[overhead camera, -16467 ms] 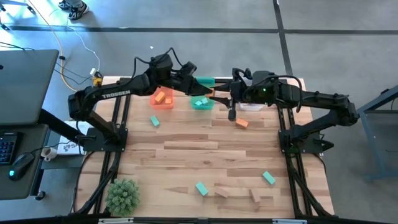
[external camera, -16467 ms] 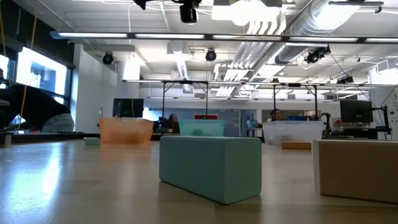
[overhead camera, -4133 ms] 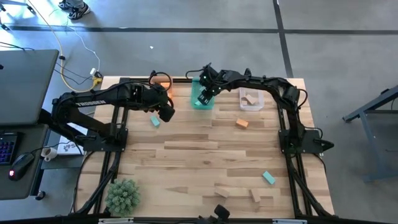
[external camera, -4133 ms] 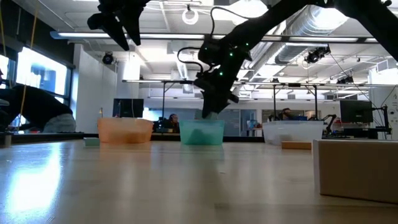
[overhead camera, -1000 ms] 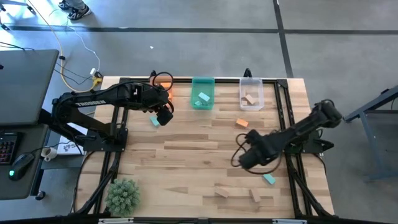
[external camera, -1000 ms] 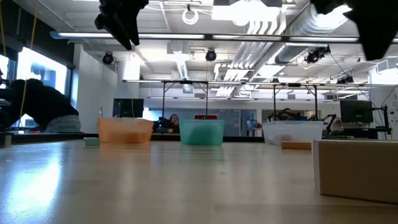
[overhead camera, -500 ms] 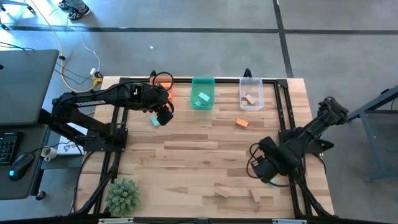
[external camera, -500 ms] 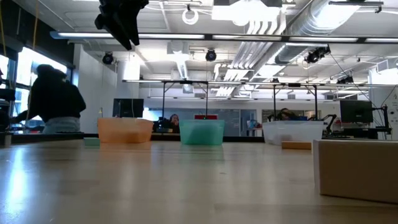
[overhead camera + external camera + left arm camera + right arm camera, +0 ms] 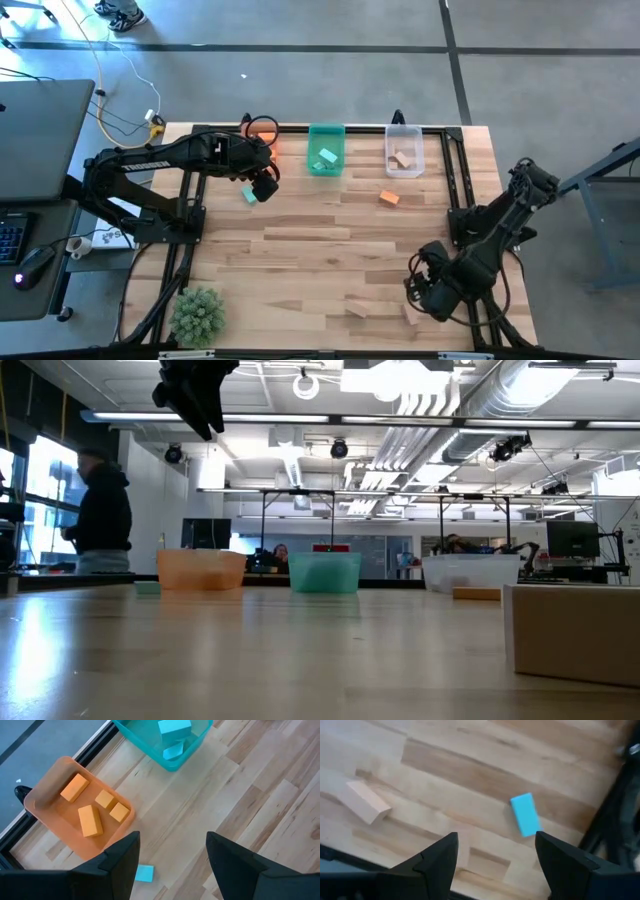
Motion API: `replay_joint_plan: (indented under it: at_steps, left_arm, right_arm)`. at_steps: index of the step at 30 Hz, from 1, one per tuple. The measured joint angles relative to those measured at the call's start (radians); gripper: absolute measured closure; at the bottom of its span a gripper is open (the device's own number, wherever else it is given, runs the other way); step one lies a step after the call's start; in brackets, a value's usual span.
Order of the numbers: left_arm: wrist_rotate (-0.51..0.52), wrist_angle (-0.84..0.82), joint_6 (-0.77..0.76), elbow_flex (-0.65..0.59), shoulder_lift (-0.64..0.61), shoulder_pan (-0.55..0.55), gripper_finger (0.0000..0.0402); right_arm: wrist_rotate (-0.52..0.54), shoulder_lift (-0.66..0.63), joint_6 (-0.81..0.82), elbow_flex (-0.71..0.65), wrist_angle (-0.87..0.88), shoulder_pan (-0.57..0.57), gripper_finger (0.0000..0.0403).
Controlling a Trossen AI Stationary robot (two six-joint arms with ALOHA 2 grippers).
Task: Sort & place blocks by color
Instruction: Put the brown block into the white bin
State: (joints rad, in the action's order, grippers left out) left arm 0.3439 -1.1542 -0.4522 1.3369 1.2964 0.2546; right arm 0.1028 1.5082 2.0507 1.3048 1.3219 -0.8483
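My left gripper (image 9: 262, 186) hovers open over a teal block (image 9: 144, 873) that lies flat on the table just in front of the orange bin (image 9: 80, 815); the gripper also shows at the top of the low view (image 9: 195, 395). My right gripper (image 9: 424, 290) hangs open above the table's near right part. In its wrist view (image 9: 495, 845) a teal block (image 9: 525, 814) and a tan block (image 9: 368, 802) lie flat on the boards below it. An orange block (image 9: 389, 198) lies in front of the clear bin (image 9: 403, 155). Two tan blocks (image 9: 356, 309) (image 9: 410, 315) lie near the front edge.
The orange bin holds several orange blocks, the green bin (image 9: 325, 152) holds teal blocks, and the clear bin holds tan ones, all along the far edge. A potted plant (image 9: 196, 315) stands at the near left corner. A person (image 9: 100, 510) stands in the room behind.
My right gripper has swung from the table's middle right toward the near edge and now covers the teal block there in the high view. My left arm has drawn back and come down. The person in the background has straightened up.
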Motion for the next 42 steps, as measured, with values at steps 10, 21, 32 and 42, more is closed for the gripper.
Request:
replay_joint_plan:
  at_steps: [10, 21, 32, 42]
  left_arm:
    - [0.000, 0.000, 0.000, 0.000, 0.000, 0.000, 0.0188]
    - [-0.021, 0.000, 0.003, 0.000, 0.000, 0.000, 0.0188]
    - [-0.034, 0.000, 0.003, 0.000, 0.000, 0.000, 0.0188]
    - [-0.045, -0.001, 0.018, 0.000, 0.000, 0.000, 0.0188]
  right_arm:
    - [-0.037, 0.107, 0.018, 0.000, -0.162, -0.018, 0.0151]
    - [-0.108, 0.243, 0.039, 0.000, -0.278, -0.018, 0.0151]
    - [-0.165, 0.352, 0.062, 0.000, -0.370, -0.018, 0.0151]
    - [-0.183, 0.422, 0.093, 0.000, -0.389, -0.018, 0.0152]
